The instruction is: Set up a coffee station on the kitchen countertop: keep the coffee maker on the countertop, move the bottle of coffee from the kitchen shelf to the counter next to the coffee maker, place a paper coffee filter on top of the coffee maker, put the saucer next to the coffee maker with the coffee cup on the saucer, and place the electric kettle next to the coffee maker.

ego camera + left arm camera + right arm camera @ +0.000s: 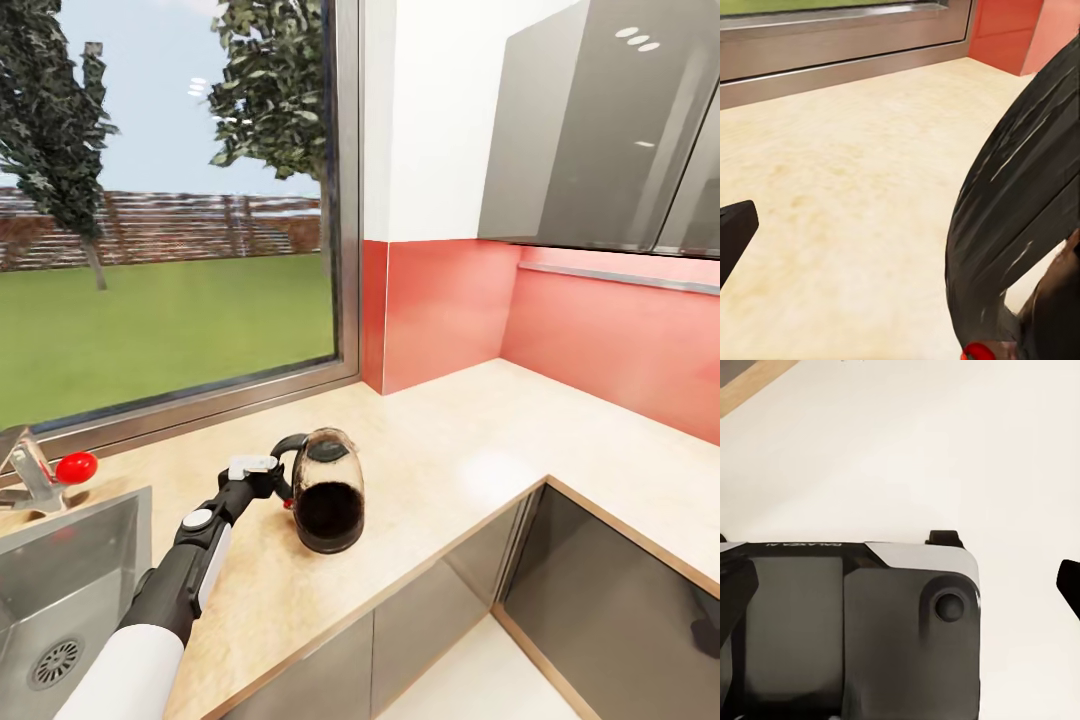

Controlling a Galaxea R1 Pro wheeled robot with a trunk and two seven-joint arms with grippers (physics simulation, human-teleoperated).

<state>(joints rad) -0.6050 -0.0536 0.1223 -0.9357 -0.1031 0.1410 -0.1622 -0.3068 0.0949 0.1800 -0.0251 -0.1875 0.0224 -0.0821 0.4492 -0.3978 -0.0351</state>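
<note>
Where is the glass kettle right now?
In the head view the electric kettle is on the countertop, near its front edge, right of the sink, with the left pincer at its handle.

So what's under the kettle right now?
The electric kettle stands upright, its dark base down on bare light-wood countertop. The left gripper is at its handle. The contact patch beneath is hidden.

The electric kettle (327, 492), clear glass dome with black handle and small red switch, stands upright on my light-wood countertop (470, 440), black base down, between the sink and the corner.
</note>
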